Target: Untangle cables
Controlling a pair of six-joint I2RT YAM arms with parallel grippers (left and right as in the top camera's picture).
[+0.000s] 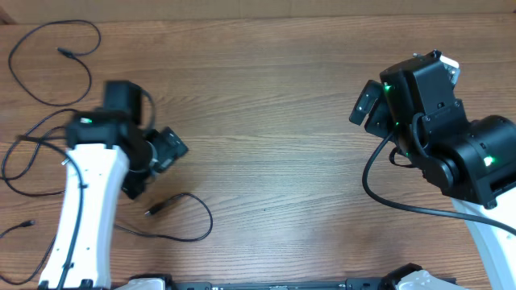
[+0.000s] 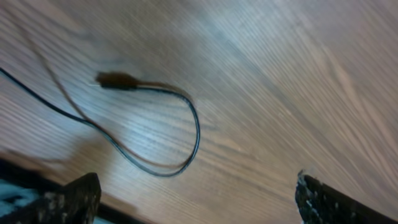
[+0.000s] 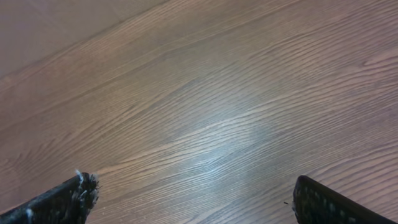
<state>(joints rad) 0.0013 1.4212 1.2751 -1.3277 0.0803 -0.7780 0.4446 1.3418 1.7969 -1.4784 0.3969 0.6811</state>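
Left gripper (image 1: 165,151) is seen left of centre in the overhead view, above the wooden table (image 1: 274,161). Its jaws are spread wide and nothing is held. In the left wrist view the fingertips (image 2: 68,202) are seen at the bottom corners, far apart, with only wood in the gap and a cord further out. That view is blurred.

Right gripper (image 1: 367,103) is held over bare wood on the right side, well apart from every cord. Its jaws are wide too and nothing is gripped. In the right wrist view the fingertips (image 3: 62,202) are seen at the lower corners, with plain wood grain between them.

Cables (image 1: 32,143) are all laid on the left half of the table.
- Front cable (image 1: 210,221) is curved in an open loop just in front of the left gripper. Its plug (image 1: 153,211) is pointed left, beside the white link of the left arm (image 1: 89,209). No contact with the gripper is seen.
- Back cable (image 1: 22,44) is looped loosely at the far-left corner, with its plug end (image 1: 64,53) lying inside the loop.
- More cords are looped at the left edge, partly hidden under the left arm. Whether they cross or are knotted there cannot be told.
- One small plug tip (image 1: 28,223) is seen near the left edge, at the front.
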